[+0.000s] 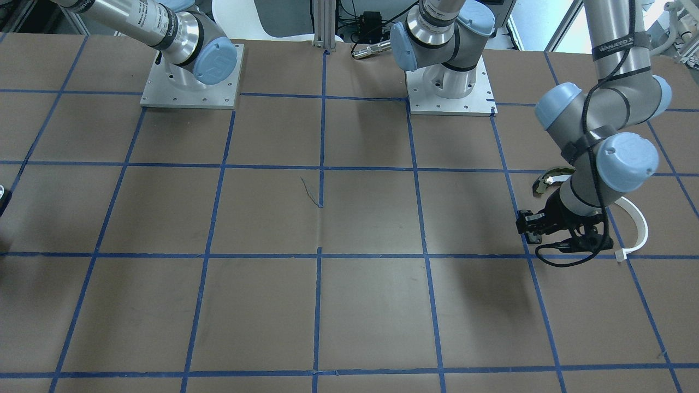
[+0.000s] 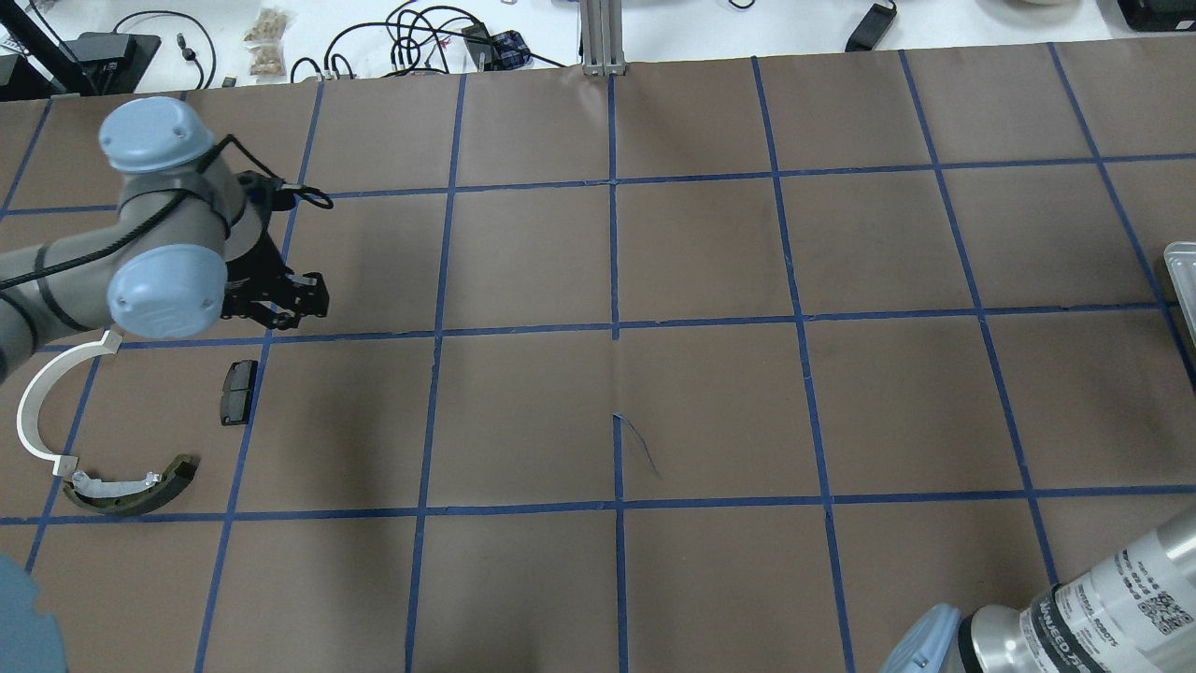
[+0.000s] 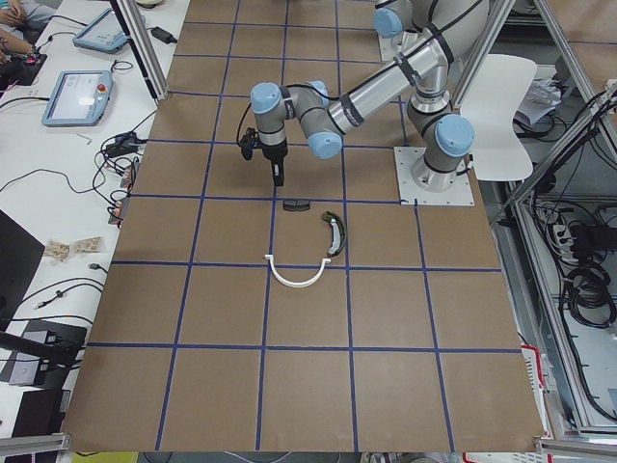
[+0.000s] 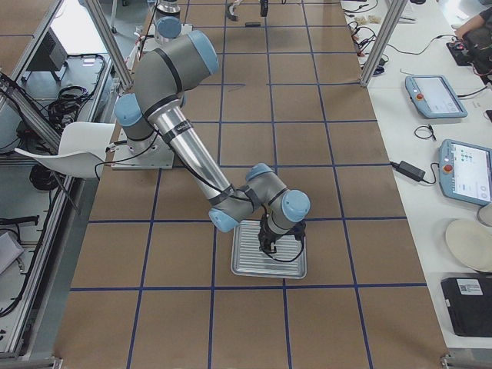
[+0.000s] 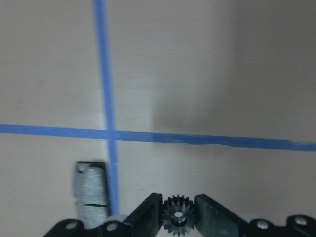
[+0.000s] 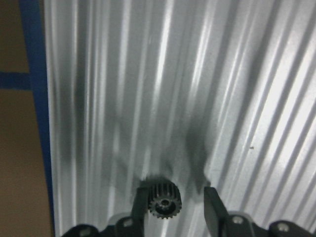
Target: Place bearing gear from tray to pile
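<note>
While clenched in my left claw [image 2: 313, 299], the bearing gear [image 5: 177, 216] hangs near the pile [image 2: 121, 491].
It looks light, stiff and slick, best pinched across its teeth; the black pad [image 2: 239, 393] lies nearest on the desk [image 2: 523, 421], and my right claw [image 6: 175, 193], released, straddles another gear [image 6: 164, 202] on the tray [image 6: 247, 74].

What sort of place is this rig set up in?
Most likely a robotics lab cell: robot arms bolted to a paper-covered table gridded with blue tape, teach pendants on the side bench, and loose cables behind.
</note>
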Available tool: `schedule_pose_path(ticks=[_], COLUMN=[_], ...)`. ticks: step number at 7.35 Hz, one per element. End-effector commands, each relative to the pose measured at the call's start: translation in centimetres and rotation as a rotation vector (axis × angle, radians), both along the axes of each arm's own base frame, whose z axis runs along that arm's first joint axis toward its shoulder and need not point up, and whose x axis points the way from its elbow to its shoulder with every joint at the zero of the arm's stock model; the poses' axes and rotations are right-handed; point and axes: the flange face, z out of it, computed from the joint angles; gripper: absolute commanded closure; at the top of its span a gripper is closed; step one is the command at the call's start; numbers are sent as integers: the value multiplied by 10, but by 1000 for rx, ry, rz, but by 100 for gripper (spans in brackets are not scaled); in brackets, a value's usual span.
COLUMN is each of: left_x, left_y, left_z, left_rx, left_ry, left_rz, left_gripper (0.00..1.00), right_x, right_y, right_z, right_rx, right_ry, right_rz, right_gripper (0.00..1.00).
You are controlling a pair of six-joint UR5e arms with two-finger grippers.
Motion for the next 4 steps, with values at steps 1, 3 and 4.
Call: schedule_pose_path(ticks=[1, 3, 4], left_x=[71, 86, 87], left_y=[11, 14, 15], left_z=[-17, -36, -39], left_rx=[3, 53, 62], left_ry=[9, -18, -20], left_rz=[22, 36, 34], left_gripper=[100, 99, 66], right_x=[0, -1, 3], right_y=[1, -1, -3], right_z=[4, 18, 41], right_rx=[16, 14, -4], right_ry=[2, 16, 34], right_rz=[3, 7, 13], right_gripper=[100, 100, 100])
